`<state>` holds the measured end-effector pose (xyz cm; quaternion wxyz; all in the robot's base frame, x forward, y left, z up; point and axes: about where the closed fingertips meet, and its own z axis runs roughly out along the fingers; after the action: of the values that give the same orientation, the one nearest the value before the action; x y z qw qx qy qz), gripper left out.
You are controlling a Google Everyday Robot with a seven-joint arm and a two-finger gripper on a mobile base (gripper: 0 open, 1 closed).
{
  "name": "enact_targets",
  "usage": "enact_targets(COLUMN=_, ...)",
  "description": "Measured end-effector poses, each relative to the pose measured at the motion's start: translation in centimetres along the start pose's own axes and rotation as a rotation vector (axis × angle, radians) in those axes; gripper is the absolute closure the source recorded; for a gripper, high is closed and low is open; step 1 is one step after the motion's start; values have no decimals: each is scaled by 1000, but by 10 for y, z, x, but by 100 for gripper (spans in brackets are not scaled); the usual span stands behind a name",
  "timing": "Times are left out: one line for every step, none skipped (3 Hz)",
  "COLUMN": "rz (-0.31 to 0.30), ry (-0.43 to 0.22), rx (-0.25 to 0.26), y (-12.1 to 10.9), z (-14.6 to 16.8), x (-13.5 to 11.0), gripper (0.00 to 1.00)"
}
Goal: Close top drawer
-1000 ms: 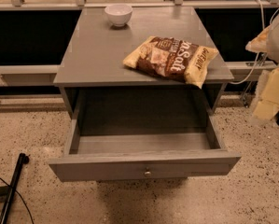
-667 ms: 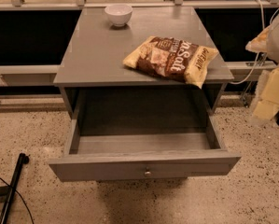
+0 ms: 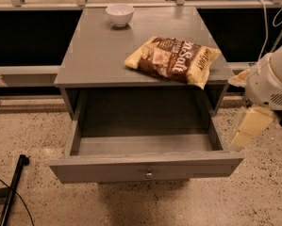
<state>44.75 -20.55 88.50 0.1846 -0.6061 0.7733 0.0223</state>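
Observation:
The top drawer [image 3: 107, 167] of a grey side table [image 3: 98, 60] is pulled far out toward me. Its wide flat front has one small round metal knob [image 3: 149, 174] at the centre, and its shallow grey box shows nothing inside. My gripper [image 3: 250, 128] hangs at the right edge of the view, beside the drawer's right front corner and apart from it, below the white arm housing [image 3: 272, 79]. It holds nothing that I can see.
A brown and cream snack bag [image 3: 173, 60] lies on the tabletop near its right front edge. A small white bowl [image 3: 120, 14] stands at the back. A black pole [image 3: 13, 187] lies on the speckled floor at lower left. A metal railing [image 3: 41, 4] runs behind the table.

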Motion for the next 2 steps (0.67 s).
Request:
enact_targets(rz=0, ry=2, rx=12, y=-2, z=-5, x=-3, gripper=0)
enact_targets(rz=-75, ry=-10, rx=-55, y=22, z=13, x=1, gripper=3)
